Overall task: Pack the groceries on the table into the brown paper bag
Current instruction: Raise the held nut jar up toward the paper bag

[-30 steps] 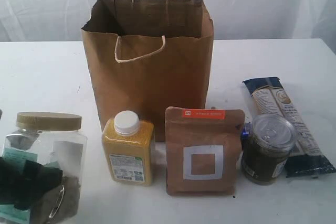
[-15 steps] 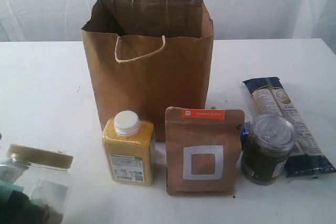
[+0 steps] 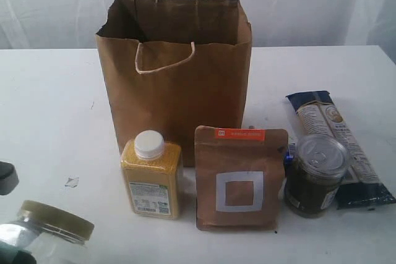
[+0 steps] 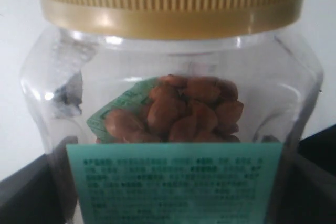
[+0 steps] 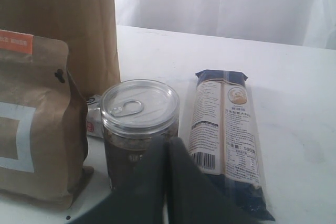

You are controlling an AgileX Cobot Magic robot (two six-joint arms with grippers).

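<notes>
Jar: the clear jar with gold lid (image 3: 52,232) is low at the near left edge of the exterior view. It is tilted and partly cut off, well apart from the bag.
Contents: brown nuts show behind a green label in the left wrist view.
Left gripper: the left gripper (image 4: 168,198) has a dark finger on each flank of the jar, so it looks pinched between them.
Step in hand: I'd say the first grocery is being carried, not yet packed.
Next move: the jar needs lifting above the rim of the brown paper bag (image 3: 176,78), moving across over the open mouth, then lowering in upright.
Right gripper: the right gripper (image 5: 168,182) has its jaws pressed together on nothing, near the small dark jar (image 3: 315,177).
Waiting on the table (image 3: 49,103): the yellow bottle (image 3: 151,177) and brown pouch (image 3: 240,180) stand in front of the bag. The long packet (image 3: 337,140) lies flat behind the dark jar.
</notes>
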